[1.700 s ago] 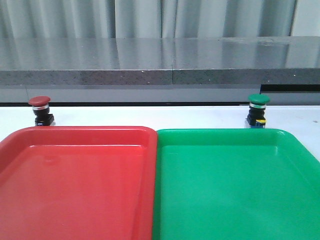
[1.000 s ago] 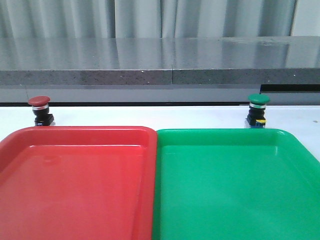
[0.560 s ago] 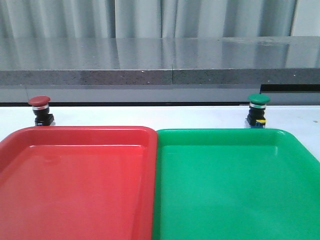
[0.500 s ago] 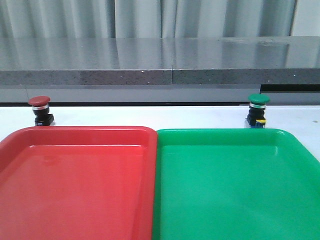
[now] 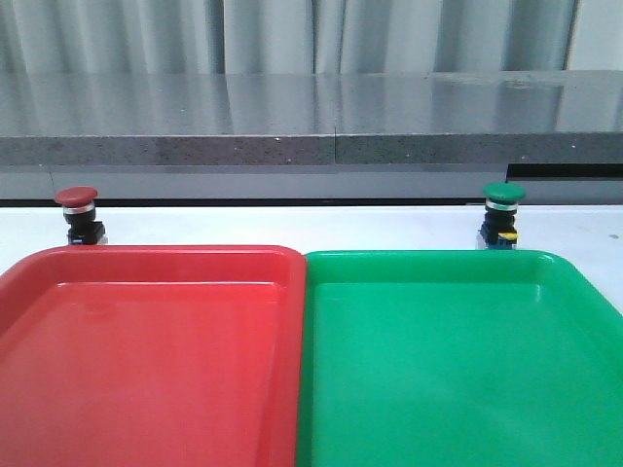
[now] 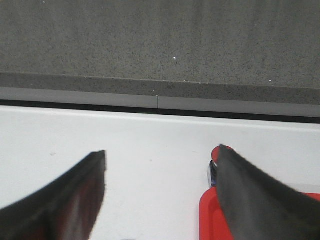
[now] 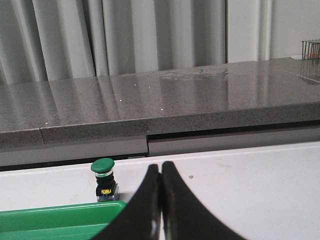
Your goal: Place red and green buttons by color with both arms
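The red button (image 5: pixel 77 213) was seen standing upright on the white table (image 5: pixel 292 226) just behind the far left corner of the red tray (image 5: pixel 146 263), and the green button (image 5: pixel 503 211) stood likewise just behind the far edge of the green tray (image 5: pixel 438 265); each button was thus set out next to the tray of its own colour, an arrangement judged to let each arm serve its own side without crossing. Both trays were seen lying side by side with their inner rims touching, and nothing was seen inside them, so neither button had yet been placed. In the front view no arm was shown. In the left wrist view the left hand (image 6: pixel 160 185) was held wide open above the table, with only a sliver of the red cap showing beside one finger and a corner of the red tray below it, which was read as a spread readied for a grasp. In the right wrist view the right hand (image 7: pixel 161 200) was pressed closed, its fingers meeting with nothing between them, and the green button (image 7: pixel 103 179) was seen off to one side of them, near but apart, so an opening was judged necessary before any grasp
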